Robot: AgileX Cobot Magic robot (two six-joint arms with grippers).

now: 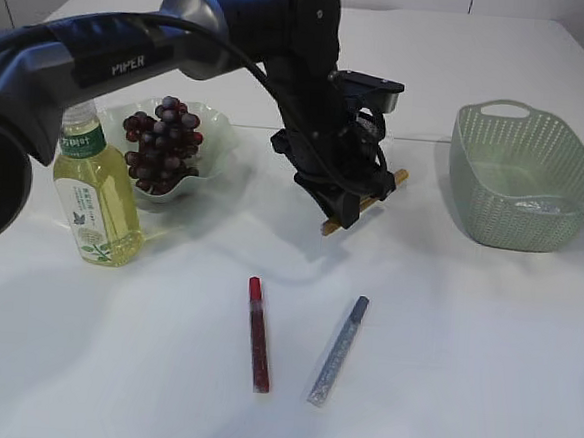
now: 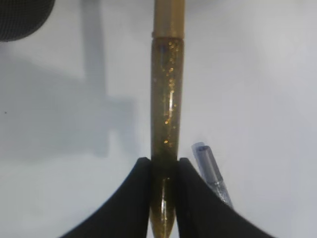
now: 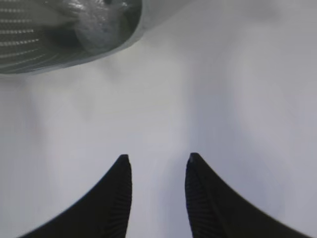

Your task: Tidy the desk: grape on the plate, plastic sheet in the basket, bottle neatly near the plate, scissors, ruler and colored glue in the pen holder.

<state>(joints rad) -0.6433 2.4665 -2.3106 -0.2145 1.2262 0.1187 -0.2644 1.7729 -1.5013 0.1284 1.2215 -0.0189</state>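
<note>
Grapes: a dark red bunch (image 1: 163,142) lies in the pale scalloped plate (image 1: 217,144) at upper left of the exterior view; that item appears done.

Bottle: the clear plastic bottle of yellow-green drink with a white cap (image 1: 94,189) stands upright just beside the plate; judged done.

Basket: the pale green perforated plastic basket (image 1: 526,175) at upper right holds something clear and crinkled (image 3: 96,22), probably the plastic sheet.

Glue: the left tool (image 2: 163,171) is clamped on a gold glitter glue tube (image 2: 167,104), held above the white table (image 1: 462,371) at centre. A red glue tube (image 1: 258,335) and a silver-blue glue tube (image 1: 339,351) lie on the table at lower centre, apart, not yet stowed.

Right tool (image 3: 157,163): empty, jaws apart, near the basket.

Scissors, ruler: not visible. The pen holder may be the dark object at the left wrist view's upper left; uncertain.
</note>
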